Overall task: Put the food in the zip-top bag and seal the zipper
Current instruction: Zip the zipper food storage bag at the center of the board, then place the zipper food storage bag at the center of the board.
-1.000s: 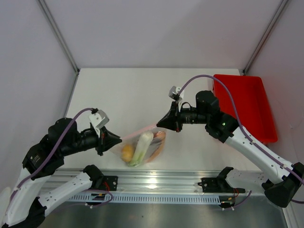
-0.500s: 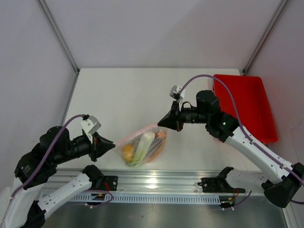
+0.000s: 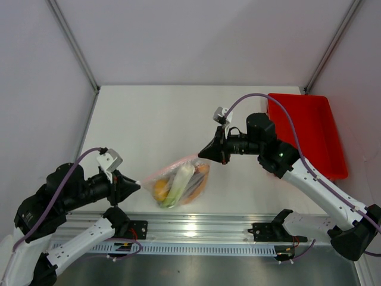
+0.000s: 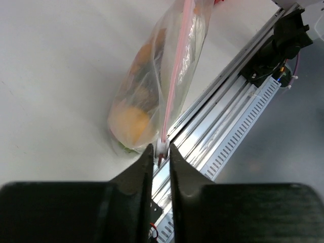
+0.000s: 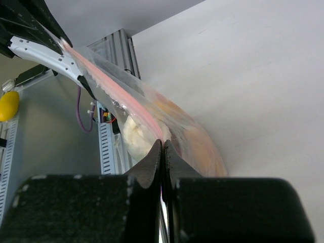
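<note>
The clear zip-top bag [image 3: 178, 182] hangs stretched between my two grippers near the table's front edge. Inside it are the yellow lemon [image 3: 159, 190], the green-white leek [image 3: 178, 180] and orange and dark red pieces [image 3: 199, 177]. The pink zipper [image 3: 172, 167] runs taut along the top edge. My left gripper [image 3: 136, 183] is just opening around the white slider [image 4: 162, 148] at the zipper's [image 4: 177, 76] left end. My right gripper [image 3: 201, 156] is shut on the bag's right corner at the zipper [image 5: 142, 114]. The lemon also shows through the bag in the left wrist view [image 4: 129, 124].
The red tray [image 3: 306, 134] stands at the right edge of the table. The metal rail [image 3: 196, 229] with the arm bases runs along the near edge, just below the bag. White walls close in the left, back and right.
My left gripper has drawn back to the left and toward the near edge, along the zipper line. The bag stays stretched. The right gripper has hardly moved.
</note>
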Tool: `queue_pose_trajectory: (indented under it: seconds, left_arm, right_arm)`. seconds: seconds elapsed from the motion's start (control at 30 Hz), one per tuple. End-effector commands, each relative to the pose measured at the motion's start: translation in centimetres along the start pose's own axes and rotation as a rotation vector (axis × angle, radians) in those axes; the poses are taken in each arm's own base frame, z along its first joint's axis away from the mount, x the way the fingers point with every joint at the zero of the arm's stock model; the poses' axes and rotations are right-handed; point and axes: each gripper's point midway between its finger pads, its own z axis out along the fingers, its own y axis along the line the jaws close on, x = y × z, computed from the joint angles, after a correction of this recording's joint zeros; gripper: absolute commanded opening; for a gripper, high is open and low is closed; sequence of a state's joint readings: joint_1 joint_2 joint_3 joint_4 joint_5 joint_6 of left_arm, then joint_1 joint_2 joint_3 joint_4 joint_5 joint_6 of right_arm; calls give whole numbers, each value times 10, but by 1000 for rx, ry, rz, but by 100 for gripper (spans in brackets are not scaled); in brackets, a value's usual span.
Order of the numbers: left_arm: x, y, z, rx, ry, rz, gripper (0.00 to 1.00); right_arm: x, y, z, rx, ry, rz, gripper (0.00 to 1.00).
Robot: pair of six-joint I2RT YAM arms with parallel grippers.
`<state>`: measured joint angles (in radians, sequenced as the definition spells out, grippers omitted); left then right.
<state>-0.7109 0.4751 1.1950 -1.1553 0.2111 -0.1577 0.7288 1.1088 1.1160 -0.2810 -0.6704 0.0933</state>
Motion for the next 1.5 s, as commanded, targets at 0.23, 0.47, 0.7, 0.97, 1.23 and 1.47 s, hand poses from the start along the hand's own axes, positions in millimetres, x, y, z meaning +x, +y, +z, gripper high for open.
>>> queue_pose_trajectory:
  seconds: [0.23, 0.47, 0.7, 0.97, 1.23, 1.47]
  left_arm:
    - [-17, 4, -8, -41, -43, 3, 77]
    - [-37, 23, -19, -170, -133, -17, 99]
    - [-49, 36, -44, -267, -245, -40, 99]
    - [-64, 34, -55, -267, -333, -57, 100]
    - [-69, 27, -52, -227, -344, -44, 99]
    - [-68, 19, -45, -176, -342, -49, 99]
  right_arm:
    - [-8, 7, -4, -51, -20, -49, 0]
    - [-6, 35, -10, -136, -15, -113, 0]
    - [8, 56, -11, -173, 34, -107, 0]
    - [-10, 23, 3, -2, -20, -72, 0]
    - [-29, -39, 22, 143, -47, 12, 0]
    - [-45, -96, 45, 201, -57, 61, 0]
